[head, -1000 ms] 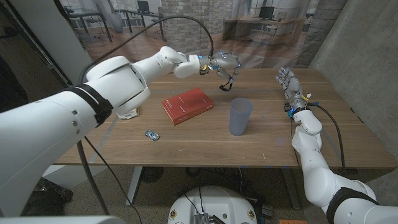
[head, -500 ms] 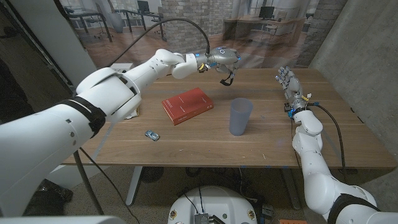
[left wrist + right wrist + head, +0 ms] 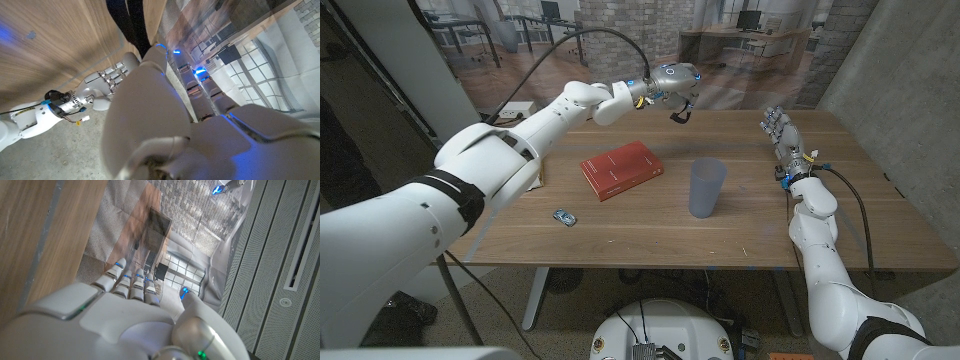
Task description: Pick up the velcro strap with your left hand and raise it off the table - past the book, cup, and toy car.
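Head view: left hand [image 3: 672, 82] is up above the table's far edge, fingers curled around the velcro strap [image 3: 680, 113], which dangles as a small dark loop below the hand. The strap is off the wood, so the lift looks done or nearly so. The arm reaches in over the book's side of the table, probably to keep clear of the clutter nearer the robot. The red book [image 3: 622, 169] lies mid-table, the translucent cup [image 3: 706, 188] stands upright beside it toward the right edge, and the toy car [image 3: 563, 215] sits near the front edge on the left side. All three are well apart from the strap. The right hand [image 3: 782, 134] stands near the table's right edge with fingers spread and pointing forward, holding nothing; it reads as parked out of the way. How the strap is pinned inside the left hand's fingers is too small to tell.

Left wrist view: the back of the left hand blocks most of it, so the grip is hidden. A dark band [image 3: 131, 25] runs over the wood grain; likely the strap, but that can't be confirmed. The right hand is visible beyond it.

Right wrist view: the right hand's fingers lie side by side and extended, with nothing in them. The table [image 3: 30, 235] is cut off at the frame edge.
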Robot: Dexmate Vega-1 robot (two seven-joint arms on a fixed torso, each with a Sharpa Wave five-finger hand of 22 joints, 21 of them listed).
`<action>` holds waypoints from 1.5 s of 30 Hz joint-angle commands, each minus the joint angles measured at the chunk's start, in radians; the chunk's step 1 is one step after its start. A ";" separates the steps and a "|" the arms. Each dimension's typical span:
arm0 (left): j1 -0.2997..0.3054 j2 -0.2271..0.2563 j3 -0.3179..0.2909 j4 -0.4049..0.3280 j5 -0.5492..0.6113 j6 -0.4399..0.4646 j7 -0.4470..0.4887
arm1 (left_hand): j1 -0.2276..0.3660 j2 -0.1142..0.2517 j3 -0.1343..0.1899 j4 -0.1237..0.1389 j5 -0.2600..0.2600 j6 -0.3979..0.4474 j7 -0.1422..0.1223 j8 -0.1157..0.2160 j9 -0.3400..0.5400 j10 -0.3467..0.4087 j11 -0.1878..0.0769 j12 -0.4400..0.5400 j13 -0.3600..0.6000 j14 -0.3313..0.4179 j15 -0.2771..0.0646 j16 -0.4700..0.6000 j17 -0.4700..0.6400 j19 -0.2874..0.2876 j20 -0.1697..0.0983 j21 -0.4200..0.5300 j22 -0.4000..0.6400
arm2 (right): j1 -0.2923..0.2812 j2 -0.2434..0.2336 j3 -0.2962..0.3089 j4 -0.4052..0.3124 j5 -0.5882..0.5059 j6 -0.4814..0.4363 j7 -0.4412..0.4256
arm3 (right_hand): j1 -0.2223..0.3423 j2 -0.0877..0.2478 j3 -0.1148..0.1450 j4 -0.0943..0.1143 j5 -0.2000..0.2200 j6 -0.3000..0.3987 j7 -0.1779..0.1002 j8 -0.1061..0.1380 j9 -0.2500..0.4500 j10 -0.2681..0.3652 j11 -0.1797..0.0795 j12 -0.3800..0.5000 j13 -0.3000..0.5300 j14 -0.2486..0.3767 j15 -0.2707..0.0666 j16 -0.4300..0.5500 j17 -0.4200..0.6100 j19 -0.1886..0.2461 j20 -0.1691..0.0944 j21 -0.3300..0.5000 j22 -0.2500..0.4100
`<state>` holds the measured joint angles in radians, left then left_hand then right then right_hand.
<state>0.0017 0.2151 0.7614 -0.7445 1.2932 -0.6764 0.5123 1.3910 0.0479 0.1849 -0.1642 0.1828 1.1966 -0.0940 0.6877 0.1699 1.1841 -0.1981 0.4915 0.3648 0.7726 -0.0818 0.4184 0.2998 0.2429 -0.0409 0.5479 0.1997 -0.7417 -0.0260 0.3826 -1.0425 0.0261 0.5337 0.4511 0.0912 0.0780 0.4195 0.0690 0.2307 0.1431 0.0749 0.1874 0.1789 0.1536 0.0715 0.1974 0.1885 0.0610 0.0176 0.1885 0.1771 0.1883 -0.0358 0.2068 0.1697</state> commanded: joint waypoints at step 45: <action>0.010 -0.026 -0.048 0.066 0.035 0.158 0.359 | -0.003 -0.024 0.025 0.003 0.005 0.040 0.026 -0.055 0.004 0.036 0.005 -0.005 0.085 0.050 -0.159 -0.017 -0.004 0.021 -0.052 0.028 0.004 | -0.240 0.048 -0.071 -0.382 -0.087 -0.101 -0.167 | -0.004 -0.005 -0.005 -0.006 0.018 0.017 0.003 0.009 0.005 0.018 -0.001 0.003 0.003 0.017 0.002 0.000 0.000 0.000 -0.031 -0.003 0.005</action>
<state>0.0212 0.2044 0.6987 -0.7238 1.3186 -0.5479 0.7939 1.3950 0.0213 0.2017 -0.1614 0.1829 1.2227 -0.0855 0.6352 0.1698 1.2085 -0.1948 0.4850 0.4142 0.8128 -0.0954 0.4058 0.2921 0.2549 -0.0391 0.5711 0.2026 -0.9282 0.0170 0.3239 -1.3470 -0.0446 0.4536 0.3171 0.0913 0.0780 0.4155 0.0650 0.2441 0.1490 0.0763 0.1935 0.1789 0.1645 0.0716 0.1974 0.1882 0.0699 0.0195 0.1885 0.1772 0.1883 -0.0358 0.2069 0.1697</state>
